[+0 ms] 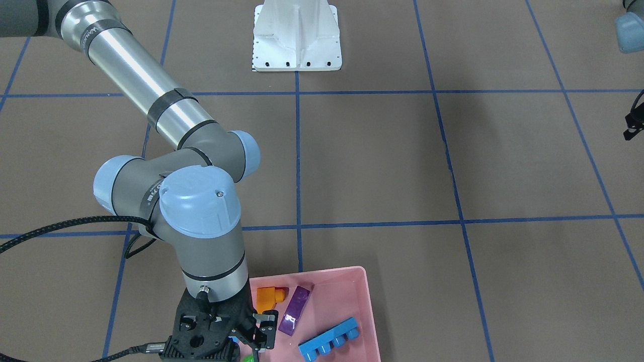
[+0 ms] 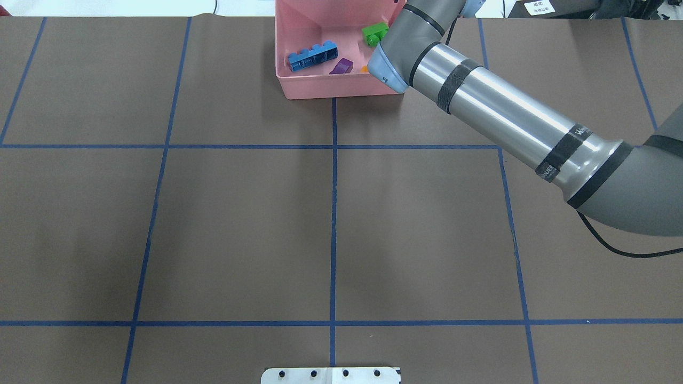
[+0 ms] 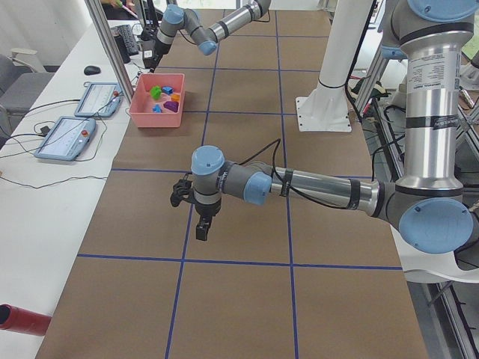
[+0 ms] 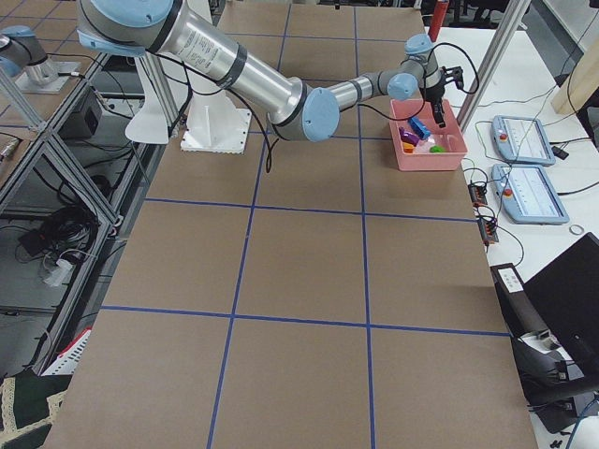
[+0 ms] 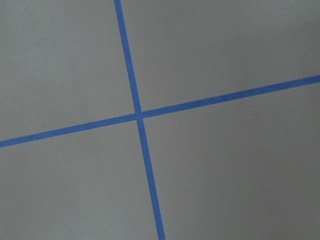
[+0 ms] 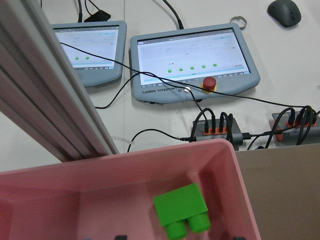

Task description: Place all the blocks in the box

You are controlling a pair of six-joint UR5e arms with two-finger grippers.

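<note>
The pink box [image 1: 371, 306] sits at the table's far edge. In it lie the orange block [image 1: 269, 296], the purple block [image 1: 295, 310] and the long blue bar [image 1: 329, 340]. A green block [image 6: 182, 212] rests near the box's corner. My right gripper [image 1: 251, 343] hangs over that end of the box, opening, with nothing between its fingers and the green block directly below it. A bit of blue [image 1: 233, 341] peeks out under the gripper body. My left gripper [image 3: 200, 226] hovers over bare table far from the box; I cannot tell whether it is open or closed.
The white robot base [image 1: 297, 37] stands at the robot's side of the table. Beyond the box's far side are two tablet pendants [image 6: 192, 60], cables and an aluminium post [image 6: 50, 95]. Blue tape lines [image 5: 137, 117] grid the brown table.
</note>
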